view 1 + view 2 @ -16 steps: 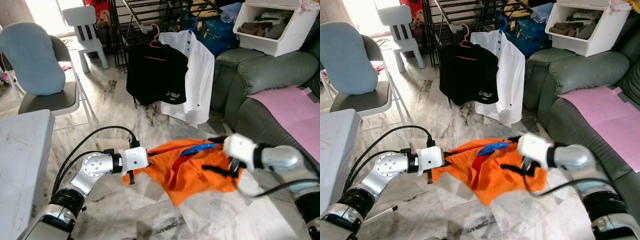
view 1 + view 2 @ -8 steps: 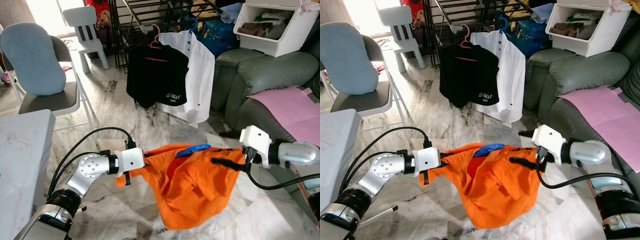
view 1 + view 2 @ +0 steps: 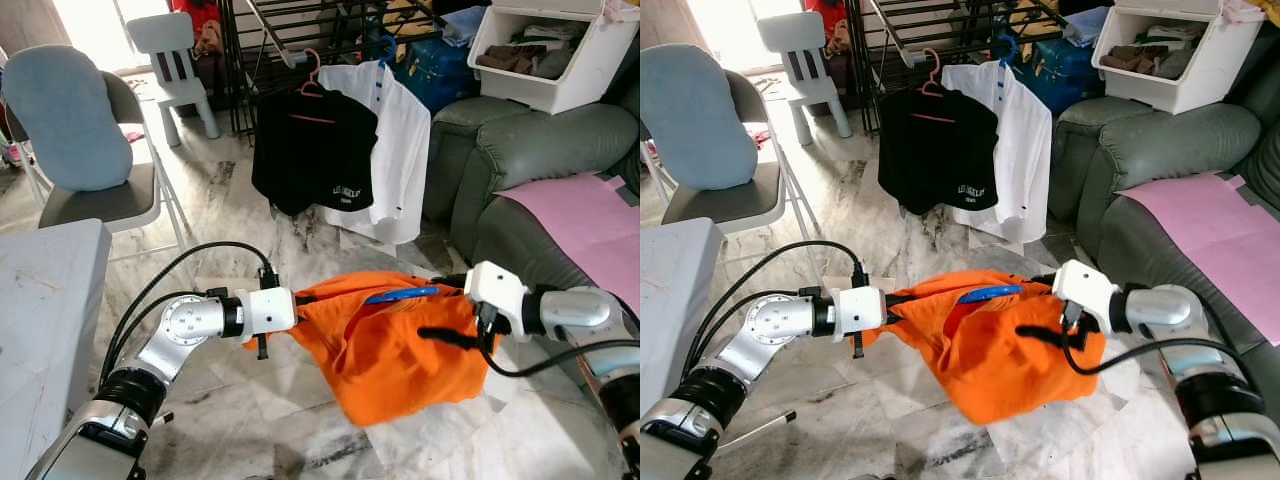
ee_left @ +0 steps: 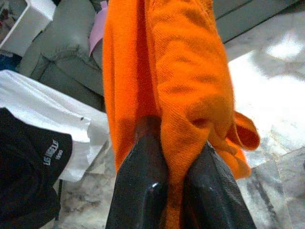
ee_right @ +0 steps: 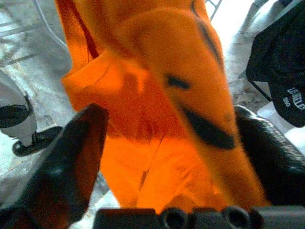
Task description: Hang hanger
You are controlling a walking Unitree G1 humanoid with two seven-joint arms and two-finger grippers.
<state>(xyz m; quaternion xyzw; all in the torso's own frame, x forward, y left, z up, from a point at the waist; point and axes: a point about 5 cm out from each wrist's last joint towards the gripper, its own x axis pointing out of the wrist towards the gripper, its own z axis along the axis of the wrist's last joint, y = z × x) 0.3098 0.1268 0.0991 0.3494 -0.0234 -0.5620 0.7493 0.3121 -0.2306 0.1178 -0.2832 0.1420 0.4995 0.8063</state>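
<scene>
- Left gripper point(image 4: 164, 167): fingers pinched together on one edge of the orange shirt point(image 3: 400, 345).
- Right gripper point(image 3: 455, 335): fingers spread apart, with shirt cloth between them; whether they grip it, I cannot tell.
- The blue hanger point(image 3: 400, 294) lies inside the shirt's top, long axis running fingers to fingers.
- Beyond both, well apart, stands the drying rack point(image 3: 300, 40) with hung shirts.

A shirt point(image 3: 400, 350) hangs between the left gripper point(image 4: 174, 157) and right gripper point(image 3: 455, 325), a hanger point(image 3: 400, 294) lying on its top. Behind it two garments point(image 3: 340, 150) hang from a rack point(image 3: 300, 30). A chair point(image 3: 95, 190) stands left, a sofa point(image 3: 520, 150) right.
</scene>
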